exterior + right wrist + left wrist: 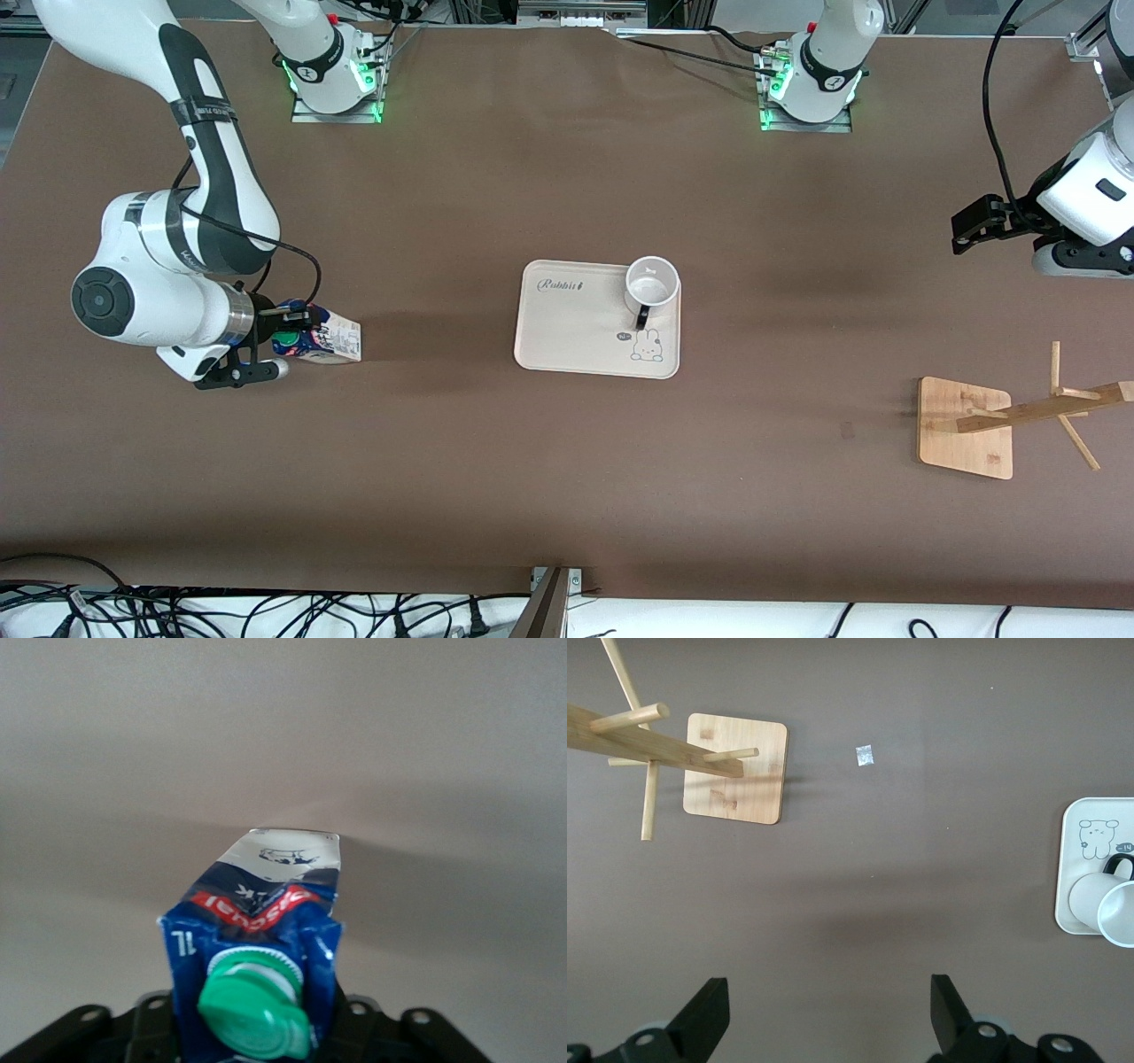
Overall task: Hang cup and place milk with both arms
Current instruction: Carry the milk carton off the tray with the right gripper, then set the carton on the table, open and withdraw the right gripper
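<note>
The fingers of the right gripper are opening around the blue upper part of the milk, which is tilted toward the right arm's end of the table, its green cap at the gripper. The fingers of the left gripper are spread wide with nothing between them, and that arm waits over the table near the wooden rack. The cup is seen upright on a corner of the tray, at mid-table.
</note>
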Action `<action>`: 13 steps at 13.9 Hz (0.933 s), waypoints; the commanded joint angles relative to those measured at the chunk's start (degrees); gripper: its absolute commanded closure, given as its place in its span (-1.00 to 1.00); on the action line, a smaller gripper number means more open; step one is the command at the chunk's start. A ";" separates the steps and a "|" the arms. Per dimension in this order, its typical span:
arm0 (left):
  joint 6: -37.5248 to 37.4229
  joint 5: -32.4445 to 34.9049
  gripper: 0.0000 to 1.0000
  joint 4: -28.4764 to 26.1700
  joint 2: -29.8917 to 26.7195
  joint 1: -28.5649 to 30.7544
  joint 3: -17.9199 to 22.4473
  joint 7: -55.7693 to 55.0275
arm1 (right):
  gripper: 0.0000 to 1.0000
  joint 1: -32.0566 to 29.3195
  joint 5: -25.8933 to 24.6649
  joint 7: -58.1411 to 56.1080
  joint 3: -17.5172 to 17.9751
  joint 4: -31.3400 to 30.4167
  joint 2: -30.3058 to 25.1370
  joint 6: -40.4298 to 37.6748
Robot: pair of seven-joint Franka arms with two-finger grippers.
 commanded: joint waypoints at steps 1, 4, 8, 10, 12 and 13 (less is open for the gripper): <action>-1.30 -1.24 -1.00 1.77 0.65 0.02 0.19 1.07 | -0.63 0.26 1.13 -0.89 -0.52 -2.25 -1.75 1.17; -1.30 -1.24 -1.00 1.77 0.65 0.11 0.19 0.98 | -1.00 0.34 1.13 0.86 -0.60 -1.64 -2.89 0.64; -1.30 -1.24 -1.00 1.77 0.65 0.02 0.19 0.98 | -1.00 0.96 0.60 5.95 -0.08 -0.68 -6.93 0.46; -1.30 -1.24 -1.00 1.77 0.65 0.02 0.10 0.98 | -1.00 0.96 0.34 7.28 0.10 -0.32 -9.04 -1.29; -1.39 -1.24 -1.00 1.86 0.65 0.02 0.10 0.89 | -1.00 0.96 -0.45 5.45 0.01 -0.32 -12.98 -2.17; -1.39 -1.33 -1.00 1.86 0.65 -0.07 0.19 0.89 | -1.00 0.96 -1.50 4.57 0.01 -0.32 -15.53 -4.00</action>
